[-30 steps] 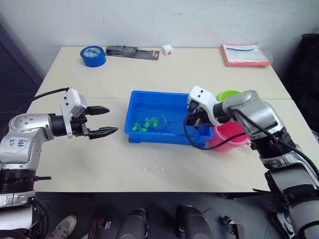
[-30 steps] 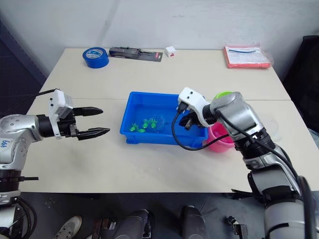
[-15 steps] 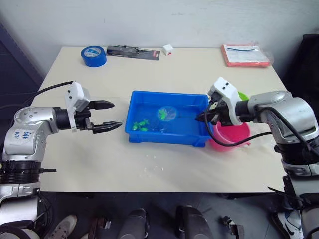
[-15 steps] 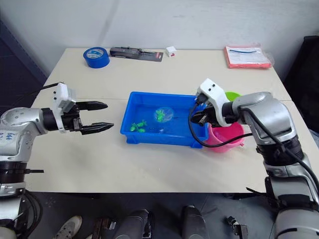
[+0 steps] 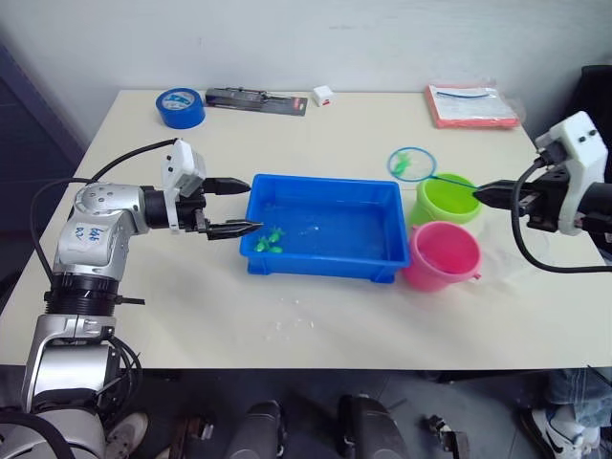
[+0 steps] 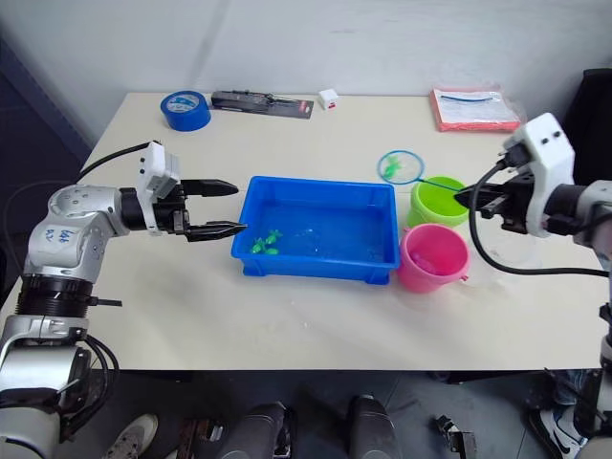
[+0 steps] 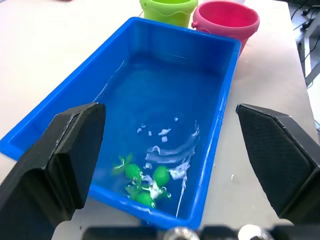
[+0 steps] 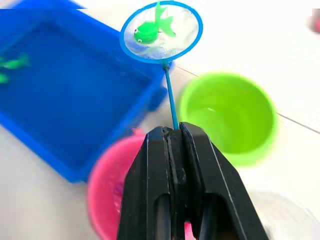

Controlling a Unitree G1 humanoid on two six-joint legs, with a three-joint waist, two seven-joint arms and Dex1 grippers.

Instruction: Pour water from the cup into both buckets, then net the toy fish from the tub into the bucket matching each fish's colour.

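Netting is the step in hand: the net (image 8: 161,31), its handle clamped in the right pincer (image 8: 175,150), is held beyond the tub (image 5: 325,191) beside the green bucket (image 5: 448,198), one green fish (image 8: 152,29) in its mesh. Next, by judgement, the net must be carried over that bucket and tipped. The left pincer (image 5: 234,204) is spread wide at the tub's near end, where a few green fish (image 7: 142,182) lie.

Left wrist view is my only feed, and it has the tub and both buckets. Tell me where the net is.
Observer: The net is up in the air beyond the tub's far right corner, beside the green bucket.
Operator: Report who holds it.
Observer: The right gripper is shut on its thin handle.
Operator: Say what's in it.
Observer: One green fish lies in the mesh.
Operator: Give me the left gripper.
Observer: The left gripper is open and empty, at the tub's left end.
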